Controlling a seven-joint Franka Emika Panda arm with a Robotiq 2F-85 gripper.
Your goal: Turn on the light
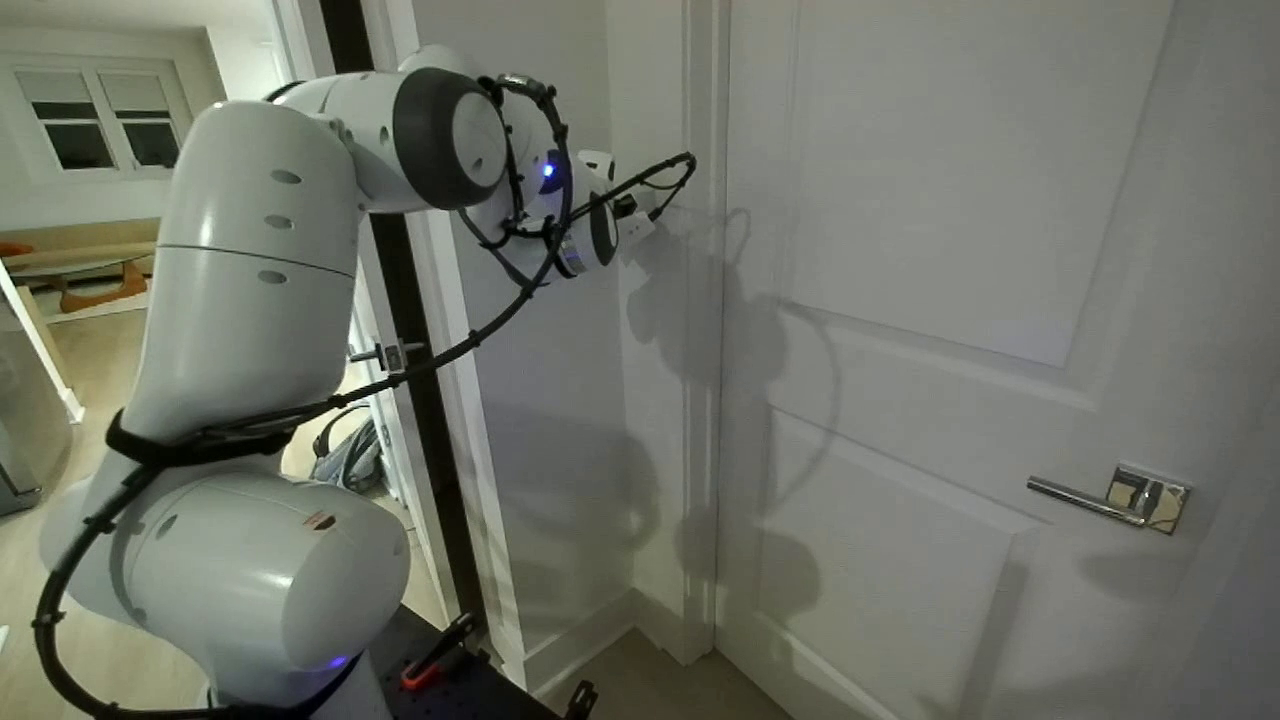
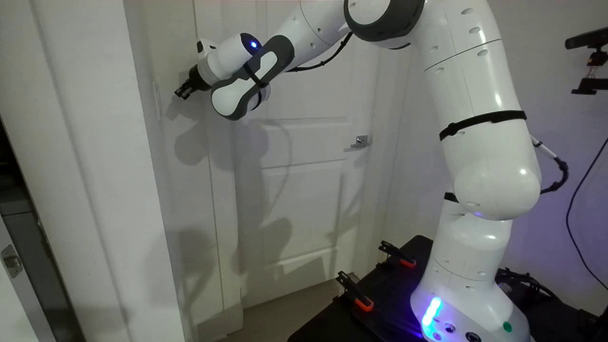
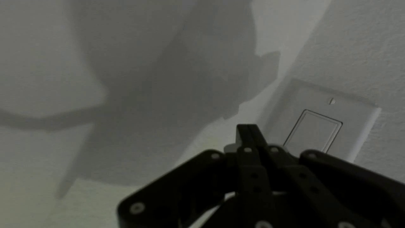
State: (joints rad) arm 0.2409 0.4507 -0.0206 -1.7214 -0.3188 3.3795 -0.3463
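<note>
A white light switch [image 3: 313, 131] with a flat rocker in a rectangular plate is on the wall at the right of the wrist view. The lower part of the rocker and plate is hidden behind my gripper's fingers. The plate shows edge-on as a thin strip [image 2: 157, 101] in an exterior view. My gripper [image 3: 249, 128] is shut, fingertips together, with nothing between them. In the wrist view its tips appear left of the rocker. In an exterior view the gripper [image 2: 181, 94] is near the wall, apart from the plate. Its fingers are hidden in the remaining exterior view.
A white panelled door [image 1: 930, 200] with a metal handle [image 1: 1150, 498] stands beside the wall corner. A projecting wall [image 2: 95, 142] is close to the gripper. The arm stands on a black table [image 2: 323, 327] with clamps [image 2: 355, 290] at its edge.
</note>
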